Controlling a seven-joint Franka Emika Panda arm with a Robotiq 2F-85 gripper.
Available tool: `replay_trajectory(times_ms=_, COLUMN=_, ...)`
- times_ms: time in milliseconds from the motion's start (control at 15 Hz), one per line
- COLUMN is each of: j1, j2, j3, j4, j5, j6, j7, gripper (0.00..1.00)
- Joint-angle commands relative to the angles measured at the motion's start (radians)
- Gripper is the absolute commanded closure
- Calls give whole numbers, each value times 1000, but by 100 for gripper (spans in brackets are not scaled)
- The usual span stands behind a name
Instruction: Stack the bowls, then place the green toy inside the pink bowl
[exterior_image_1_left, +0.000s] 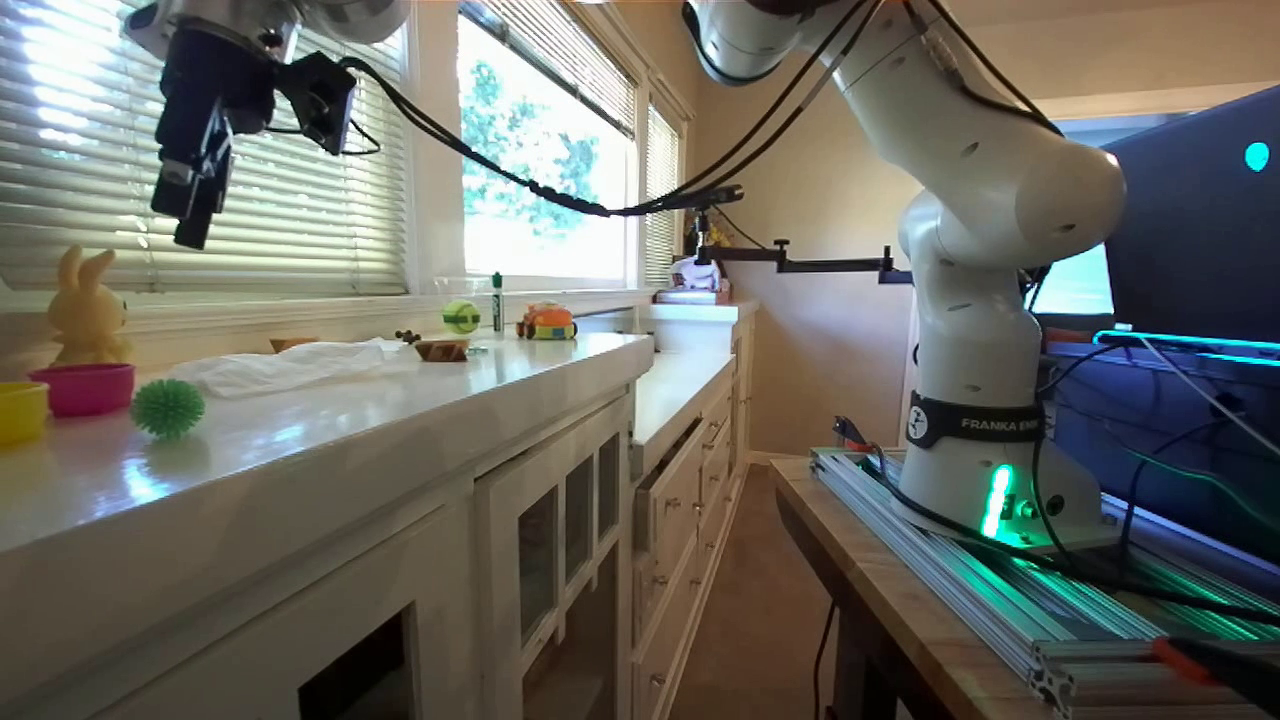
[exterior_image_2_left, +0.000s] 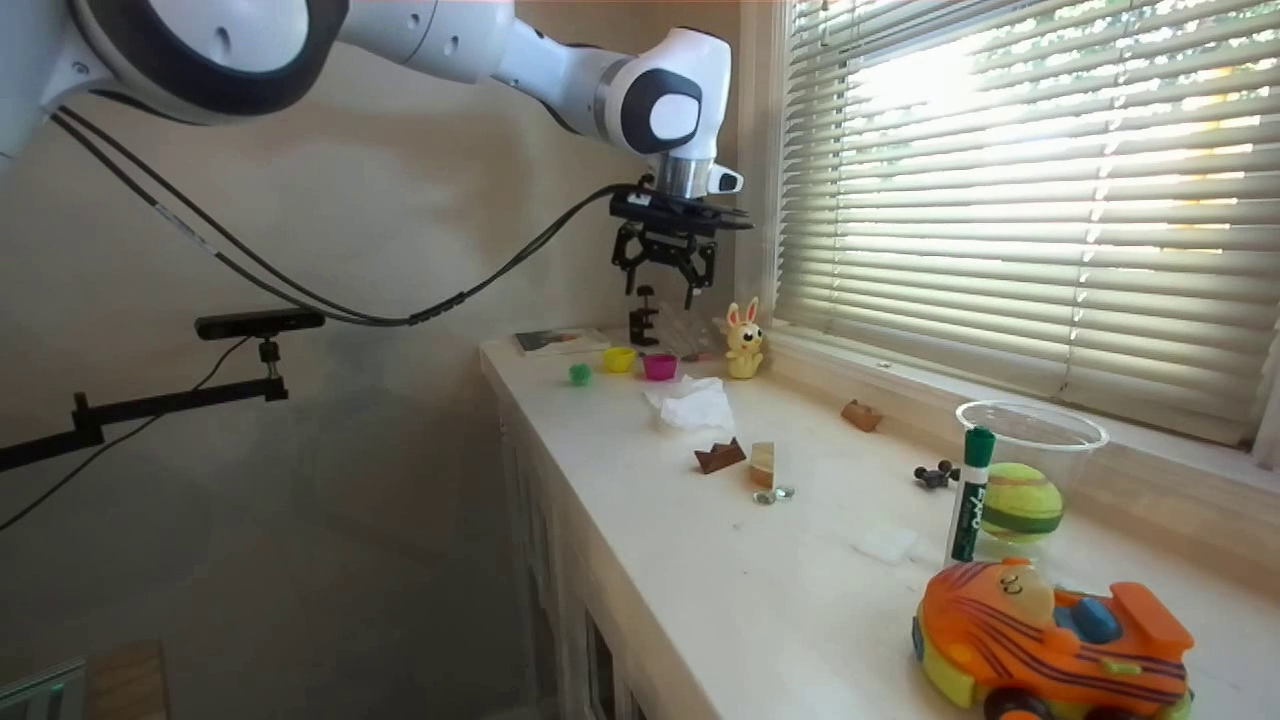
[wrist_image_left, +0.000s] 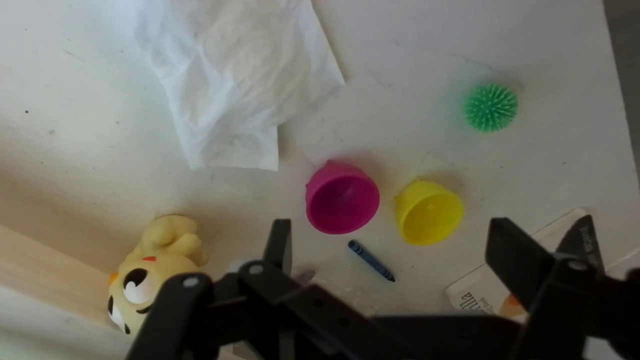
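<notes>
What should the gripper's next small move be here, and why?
Probably lower the open gripper toward the pink bowl: the jaws hang apart and empty, well above it, and the yellow bowl stands beside it, unstacked. Pink on top would likely leave room for the green toy.

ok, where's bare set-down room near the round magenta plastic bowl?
Free: between the magenta bowl, the crumpled white tissue-like sheet and spiky green ball. Crowded: toward the round yellow plastic-looking bowl and slim blue crayon.

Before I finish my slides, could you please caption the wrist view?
Open tool above the counter: pink bowl and yellow bowl unstacked, spiky green ball apart from both.
</notes>
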Motion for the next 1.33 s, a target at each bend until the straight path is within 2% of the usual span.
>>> replay_trajectory(times_ms=0, j1=-7, j2=11, j3=16, j4=12, j5=-12, j6=-6, j7=7, gripper=0)
replay_trajectory(times_ms=333, j1=-11, j2=11, j3=16, j4=10, j5=-12, j6=-5, j7=6, gripper=0)
replay_trajectory(times_ms=600, j1=39, j2=48, j3=-33, j4=49, j5=-107, j6=-8, j7=132, gripper=0)
replay_trajectory(times_ms=1267, j1=104, j2=159, j3=-34, j4=164, j5=-186, j6=-10, j7=262, gripper=0)
